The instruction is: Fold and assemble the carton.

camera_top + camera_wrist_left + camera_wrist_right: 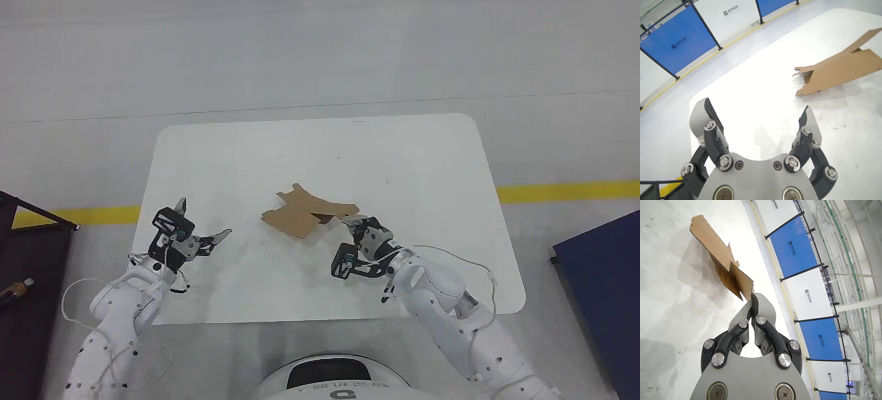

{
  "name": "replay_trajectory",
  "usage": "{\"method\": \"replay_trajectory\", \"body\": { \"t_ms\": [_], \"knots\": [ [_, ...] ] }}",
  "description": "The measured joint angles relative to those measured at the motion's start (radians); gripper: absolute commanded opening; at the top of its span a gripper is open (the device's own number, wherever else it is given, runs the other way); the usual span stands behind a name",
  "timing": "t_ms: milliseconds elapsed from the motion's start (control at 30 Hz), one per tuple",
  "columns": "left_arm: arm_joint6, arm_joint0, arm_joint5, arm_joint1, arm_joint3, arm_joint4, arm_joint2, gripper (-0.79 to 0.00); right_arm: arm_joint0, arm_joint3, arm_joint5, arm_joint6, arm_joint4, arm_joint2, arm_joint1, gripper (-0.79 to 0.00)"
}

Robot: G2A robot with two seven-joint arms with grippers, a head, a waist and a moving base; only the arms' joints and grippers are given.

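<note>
A: So, where's the carton [308, 212]?
B: Mid-frame in the top view, on the table [420, 160], half-open, one flap lifted.
A: Grippers?
B: Right gripper [752, 300] pressed together at the near flap. It may be nipping the corner, hard to tell. Left gripper [203, 222] lower left, spread, well apart, likely free to brace the other end.

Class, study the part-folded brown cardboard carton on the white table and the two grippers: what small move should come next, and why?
Probably the left gripper should move toward the nearer end of the brown cardboard carton. It hangs open, apart from the carton, while the right gripper, fingers shut, sits at the opposite flap's edge; contact on one side seems unlikely to fold it.
</note>
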Motion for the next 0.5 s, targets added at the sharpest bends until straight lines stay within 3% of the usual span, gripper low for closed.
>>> {"method": "replay_trajectory", "body": {
  "t_ms": [233, 500],
  "knots": [
    [0.194, 0.026, -0.104, 0.022, -0.031, 0.192, 0.017, 0.0, 0.069, -0.06, 0.019, 0.099, 0.076, -0.023, -0.02, -0.785],
    [0.229, -0.024, 0.0, 0.015, -0.02, 0.283, 0.122, 0.0, 0.127, -0.073, 0.011, 0.156, 0.088, -0.104, -0.042, -0.785]
  ]
}}
